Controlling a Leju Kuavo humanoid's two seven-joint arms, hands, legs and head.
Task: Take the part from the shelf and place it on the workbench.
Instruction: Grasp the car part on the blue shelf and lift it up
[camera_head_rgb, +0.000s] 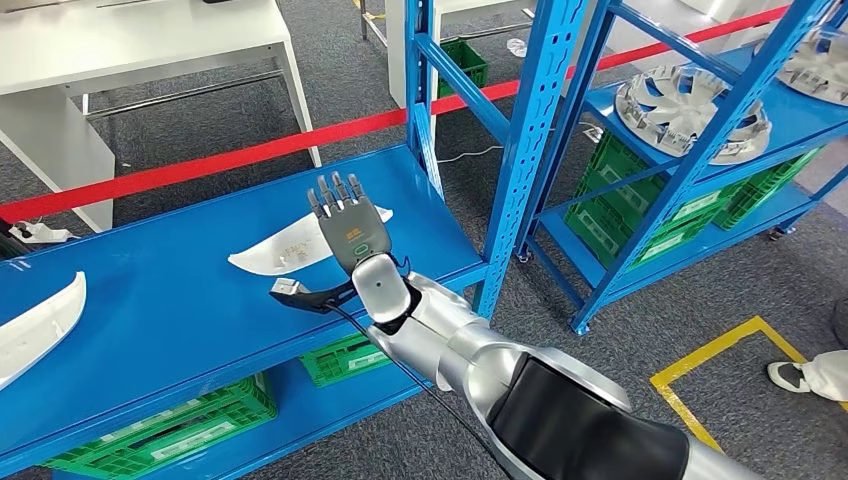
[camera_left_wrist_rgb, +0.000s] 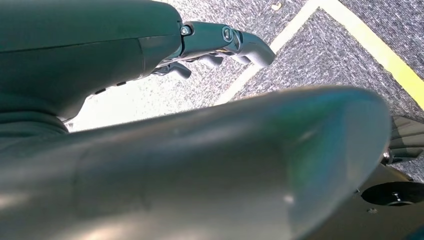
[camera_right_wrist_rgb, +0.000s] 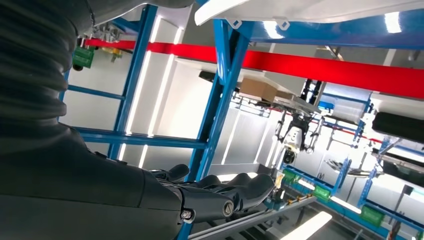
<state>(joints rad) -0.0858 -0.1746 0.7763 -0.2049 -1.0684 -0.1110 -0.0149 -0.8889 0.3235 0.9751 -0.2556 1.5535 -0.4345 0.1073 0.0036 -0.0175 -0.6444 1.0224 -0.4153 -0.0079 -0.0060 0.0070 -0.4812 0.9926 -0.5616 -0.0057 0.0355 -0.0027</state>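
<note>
A white curved part (camera_head_rgb: 278, 252) lies on the blue shelf board (camera_head_rgb: 180, 300). My right hand (camera_head_rgb: 346, 225) hovers over the part's right end, palm down, fingers straight and apart, holding nothing. In the right wrist view its dark fingers (camera_right_wrist_rgb: 225, 192) stretch out empty, with the white part (camera_right_wrist_rgb: 300, 10) across the gap from them. A second white part (camera_head_rgb: 35, 325) rests at the shelf's left end. My left hand (camera_left_wrist_rgb: 200, 45) hangs over grey carpet with loosely bent fingers and nothing in it.
Blue uprights (camera_head_rgb: 530, 150) stand just right of my right hand. A second rack to the right carries silver wheel covers (camera_head_rgb: 690, 110) above green crates (camera_head_rgb: 650, 210). A red barrier tape (camera_head_rgb: 200, 165) and a white table (camera_head_rgb: 140, 60) lie behind. A person's shoe (camera_head_rgb: 790, 375) is at right.
</note>
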